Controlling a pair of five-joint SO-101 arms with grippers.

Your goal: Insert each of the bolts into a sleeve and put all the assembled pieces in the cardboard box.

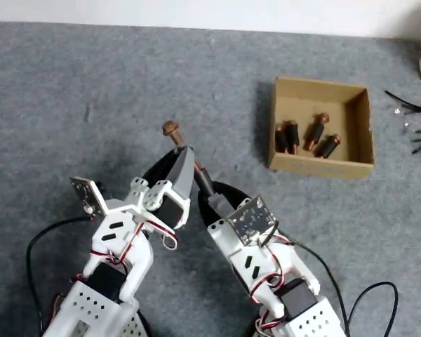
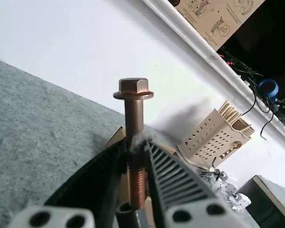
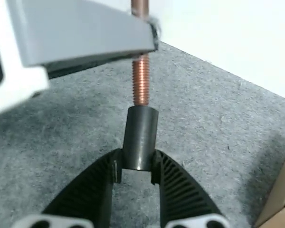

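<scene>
Fingers of the left gripper are clenched on the copper bolt, pinching its shank just above the thread, so that we see the hexagonal head standing free beyond the tips. In the high view the bolt slants with its head toward the far left, lifted off the grey mat. We find the right gripper likewise closed, its ribbed black fingers grasping the lower part of the dark sleeve, which is lined up end to end with the bolt. The threaded tip meets the sleeve's open mouth; how far it goes in, we cannot tell. The two grippers crowd each other, the left one's grey finger lying just beyond the sleeve's mouth. To the far right, well apart from both arms, sits the cardboard box, and inside it we count four assembled pieces, two side by side at its left and two at its right. Some black cables lie at the right edge, past the box.
</scene>
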